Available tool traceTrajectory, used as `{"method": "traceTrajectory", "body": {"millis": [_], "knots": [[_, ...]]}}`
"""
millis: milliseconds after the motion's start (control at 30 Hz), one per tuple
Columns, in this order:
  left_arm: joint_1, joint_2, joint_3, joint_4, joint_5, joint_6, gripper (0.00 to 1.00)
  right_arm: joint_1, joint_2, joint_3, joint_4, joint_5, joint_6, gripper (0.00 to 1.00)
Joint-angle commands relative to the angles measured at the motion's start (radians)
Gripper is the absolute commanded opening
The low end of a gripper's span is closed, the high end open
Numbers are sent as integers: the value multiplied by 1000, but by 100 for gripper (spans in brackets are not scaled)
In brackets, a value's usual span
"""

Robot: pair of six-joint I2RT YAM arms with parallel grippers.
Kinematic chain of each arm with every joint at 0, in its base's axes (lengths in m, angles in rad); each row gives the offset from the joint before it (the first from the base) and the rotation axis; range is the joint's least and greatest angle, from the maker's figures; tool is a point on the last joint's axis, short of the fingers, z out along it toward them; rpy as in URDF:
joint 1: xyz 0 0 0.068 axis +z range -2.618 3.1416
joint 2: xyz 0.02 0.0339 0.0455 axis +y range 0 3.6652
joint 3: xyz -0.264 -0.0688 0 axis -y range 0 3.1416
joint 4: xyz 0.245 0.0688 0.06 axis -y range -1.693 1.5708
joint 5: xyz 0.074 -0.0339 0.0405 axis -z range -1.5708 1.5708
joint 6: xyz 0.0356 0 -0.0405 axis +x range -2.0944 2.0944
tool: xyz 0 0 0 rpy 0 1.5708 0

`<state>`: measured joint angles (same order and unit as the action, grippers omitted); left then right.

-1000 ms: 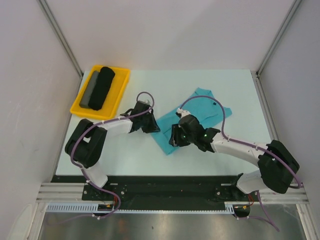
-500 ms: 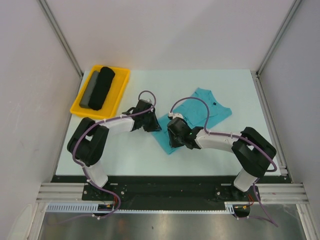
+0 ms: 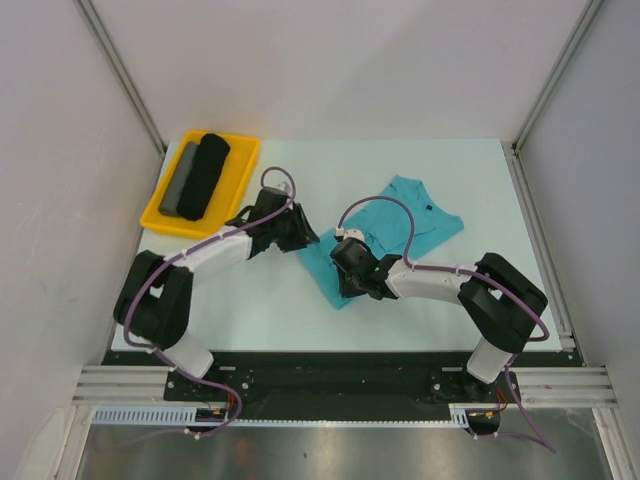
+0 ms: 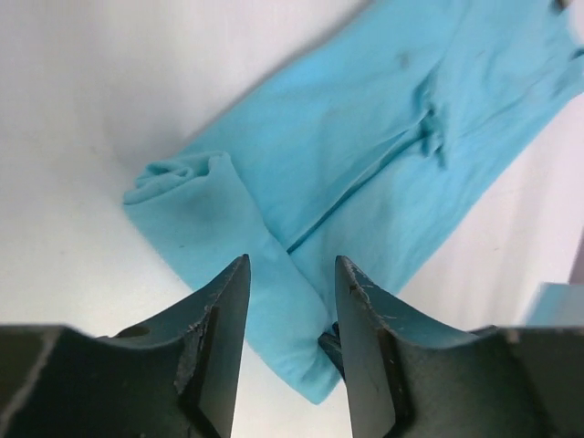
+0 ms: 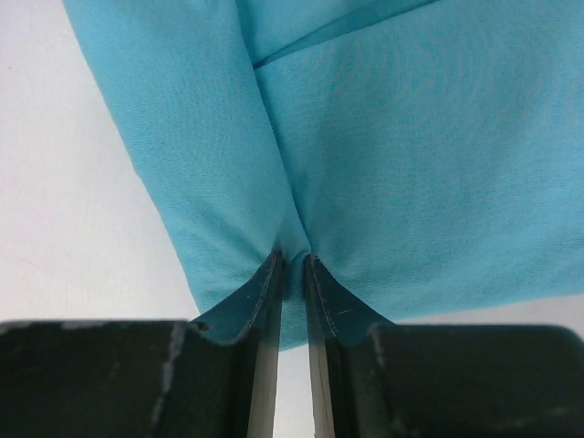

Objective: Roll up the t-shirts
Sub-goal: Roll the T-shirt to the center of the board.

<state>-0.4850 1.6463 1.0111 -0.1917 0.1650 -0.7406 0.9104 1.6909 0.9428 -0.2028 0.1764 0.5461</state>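
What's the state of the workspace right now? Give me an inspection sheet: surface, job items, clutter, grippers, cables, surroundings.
Surface: pale table, carrying the shirt and a tray.
Job's things: teal t-shirt folded into a diagonal strip, its near-left end barely rolled.
Clutter: yellow tray at far left, holding a black fabric roll and a grey roll.
Grippers: left gripper, jaws open above the strip and gripping nothing; right gripper, jaws pinched on the t-shirt's edge.
Cables: purple cables loop over both arms; the right one arcs above the shirt.
Surroundings: white walls; metal rail along the near edge.
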Motion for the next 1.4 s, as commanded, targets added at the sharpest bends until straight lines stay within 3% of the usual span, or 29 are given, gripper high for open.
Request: {"method": "traceTrajectory", "body": {"millis": [0,267,333,500,800,1133,1233,1333,1367], "knots": [[46,-147,-69,6,8,-3,48,1,24,17,-41,11,3,20],[72,-157,-223,136,39,-60,50,-1,29,17,-37,-3,5,19],[72,-134,-242,188,48,-72,55,-2,29,16,-35,-6,3,19],[72,-85,-266,297,34,-108,61,-8,24,16,-35,-14,2,19],[72,16,-275,406,-50,-152,62,-16,16,14,-30,-26,0,18],[57,56,-200,329,-153,-115,50,-5,-19,-13,-4,-38,-24,17],[34,75,-163,261,-163,-105,42,1,-28,-22,11,-43,-26,17],[14,69,-137,169,-217,-92,25,10,-42,-32,17,-41,-28,17],[2,60,-135,147,-228,-88,24,15,-52,-35,17,-41,-31,17]]}}
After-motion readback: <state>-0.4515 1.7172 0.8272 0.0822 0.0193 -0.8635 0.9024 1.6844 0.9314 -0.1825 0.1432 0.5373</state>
